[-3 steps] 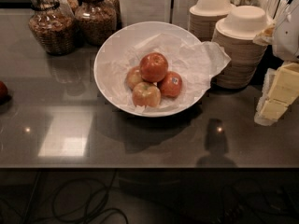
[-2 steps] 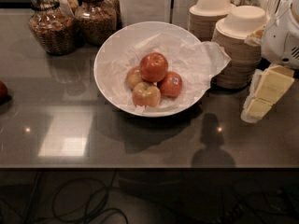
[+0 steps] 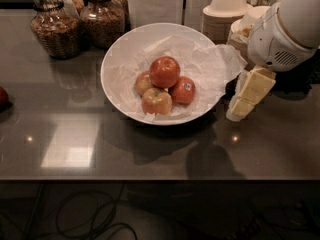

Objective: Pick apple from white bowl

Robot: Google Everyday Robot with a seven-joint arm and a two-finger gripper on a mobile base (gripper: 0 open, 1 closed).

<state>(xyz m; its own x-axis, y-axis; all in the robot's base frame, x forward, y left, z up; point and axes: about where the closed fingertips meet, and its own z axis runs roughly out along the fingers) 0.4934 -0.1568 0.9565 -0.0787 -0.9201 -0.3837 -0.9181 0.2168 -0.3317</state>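
the large, evenly deep red-orange round apple (image 3: 165,71) lies on top of the pile in the middle of the wide, shallow, glossy white bowl (image 3: 129,45). it touches a red apple with a dark sticker (image 3: 183,90) at its right and a paler yellow-red apple (image 3: 156,100) in front. crumpled white paper (image 3: 212,64) lines the bowl. the bowl stands on the dark grey counter (image 3: 150,154). the cream-padded gripper (image 3: 243,103) hangs tilted just beside the bowl's right rim, clear of the apple. it is fully open.
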